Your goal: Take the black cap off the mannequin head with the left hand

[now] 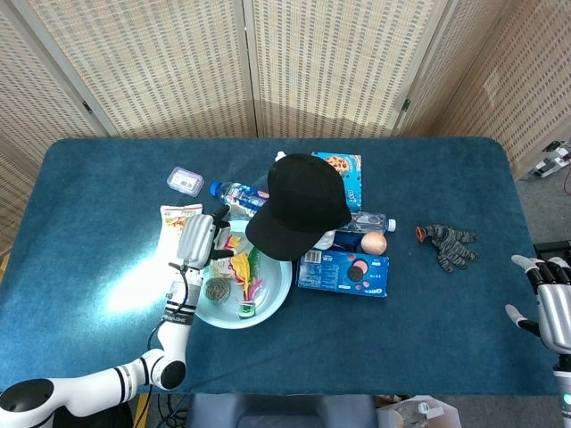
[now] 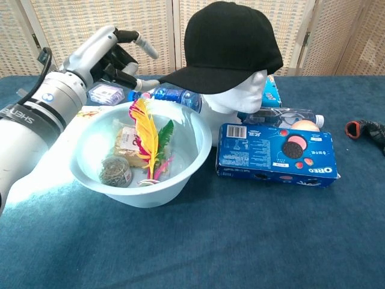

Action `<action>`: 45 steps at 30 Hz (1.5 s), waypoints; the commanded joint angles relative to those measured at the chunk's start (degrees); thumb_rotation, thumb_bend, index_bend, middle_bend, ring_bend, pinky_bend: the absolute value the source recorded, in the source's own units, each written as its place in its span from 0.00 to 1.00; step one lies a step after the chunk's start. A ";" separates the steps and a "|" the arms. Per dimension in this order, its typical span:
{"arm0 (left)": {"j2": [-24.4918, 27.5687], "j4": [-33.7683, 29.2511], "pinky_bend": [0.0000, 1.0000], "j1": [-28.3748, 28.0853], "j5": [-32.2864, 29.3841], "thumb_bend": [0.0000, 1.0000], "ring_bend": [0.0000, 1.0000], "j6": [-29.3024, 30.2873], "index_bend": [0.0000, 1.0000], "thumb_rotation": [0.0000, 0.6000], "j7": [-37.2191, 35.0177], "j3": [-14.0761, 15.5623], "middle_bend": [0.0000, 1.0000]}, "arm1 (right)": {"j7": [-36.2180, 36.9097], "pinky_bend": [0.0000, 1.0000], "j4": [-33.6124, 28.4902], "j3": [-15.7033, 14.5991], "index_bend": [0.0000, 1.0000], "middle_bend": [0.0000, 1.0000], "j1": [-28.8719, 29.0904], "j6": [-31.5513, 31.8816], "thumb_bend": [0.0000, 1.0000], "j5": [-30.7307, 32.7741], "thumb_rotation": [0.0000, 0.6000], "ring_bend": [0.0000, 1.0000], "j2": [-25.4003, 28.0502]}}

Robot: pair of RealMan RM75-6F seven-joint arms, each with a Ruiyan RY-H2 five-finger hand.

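The black cap [image 1: 299, 201] [image 2: 231, 42] sits level on the white mannequin head [image 2: 237, 96], its brim pointing left over the bowl. My left hand [image 1: 198, 236] [image 2: 111, 54] hovers left of the brim, above the far left rim of the bowl, its thumb touching the brim. Its fingers are loosely bent and apart, and it holds nothing. My right hand [image 1: 553, 308] is at the table's right edge, far from the cap, fingers spread and empty.
A pale blue bowl [image 1: 278, 294] [image 2: 192, 156] with feathers and small items stands in front of the mannequin. An Oreo box [image 1: 343, 272] [image 2: 277, 153], a water bottle [image 1: 234, 194], a cookie box [image 1: 343, 169], a small purple box [image 1: 185, 181] and dark gloves [image 1: 449, 242] lie around.
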 commanded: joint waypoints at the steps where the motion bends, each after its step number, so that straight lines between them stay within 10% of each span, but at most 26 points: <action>1: -0.18 0.67 1.00 0.03 0.21 0.18 1.00 0.80 0.42 1.00 -1.58 -0.78 0.92 | -0.35 0.31 -0.31 0.02 0.27 0.31 0.12 -0.02 0.15 -0.09 1.00 0.26 0.05; 45: 2.79 4.96 1.00 -5.10 10.02 0.37 1.00 0.13 0.72 1.00 -9.47 2.65 1.00 | -0.37 0.31 -0.85 0.06 0.27 0.32 1.07 -0.79 0.15 -0.06 1.00 0.26 0.22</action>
